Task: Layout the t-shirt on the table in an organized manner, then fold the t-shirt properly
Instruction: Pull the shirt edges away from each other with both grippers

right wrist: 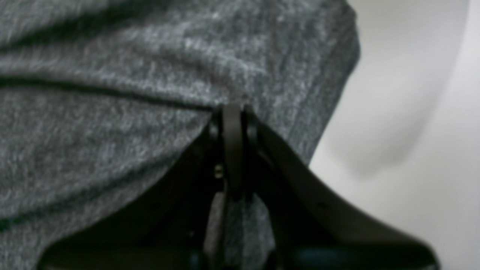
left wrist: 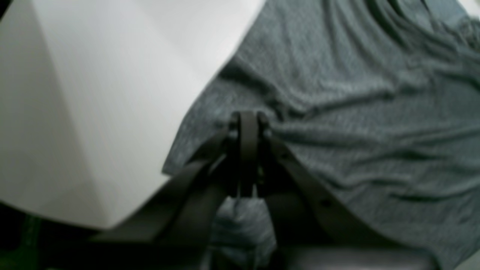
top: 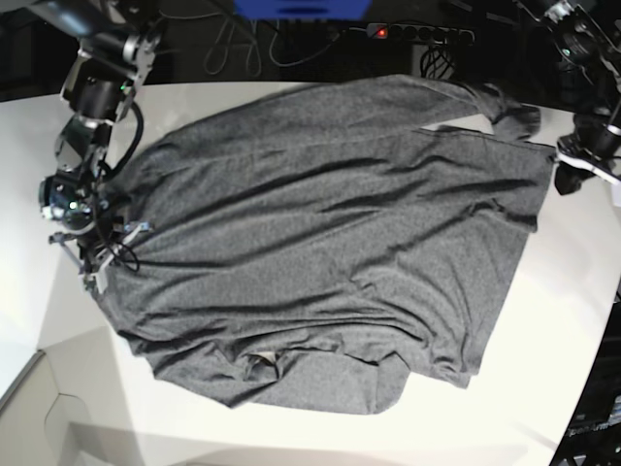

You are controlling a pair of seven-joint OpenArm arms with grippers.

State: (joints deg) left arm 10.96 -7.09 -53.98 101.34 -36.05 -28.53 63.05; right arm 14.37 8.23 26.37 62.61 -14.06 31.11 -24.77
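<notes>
The dark grey t-shirt (top: 330, 243) lies spread and wrinkled over the white table (top: 563, 340), sleeves toward the back. My right gripper (top: 97, 270) is at the shirt's left edge and is shut on the t-shirt (right wrist: 112, 112), with cloth bunched between its fingers (right wrist: 232, 150). My left gripper (top: 565, 163) is at the shirt's far right corner. In the left wrist view it (left wrist: 247, 120) is shut and empty above the t-shirt (left wrist: 356, 112), with the cloth showing below the tips. White table (left wrist: 112, 93) shows to the left of it.
A power strip (top: 417, 32) with a red light, cables and a blue object (top: 301, 8) sit beyond the table's back edge. The table's curved edge (top: 39, 379) runs along the lower left. Bare white table (right wrist: 412, 112) lies left of the right gripper.
</notes>
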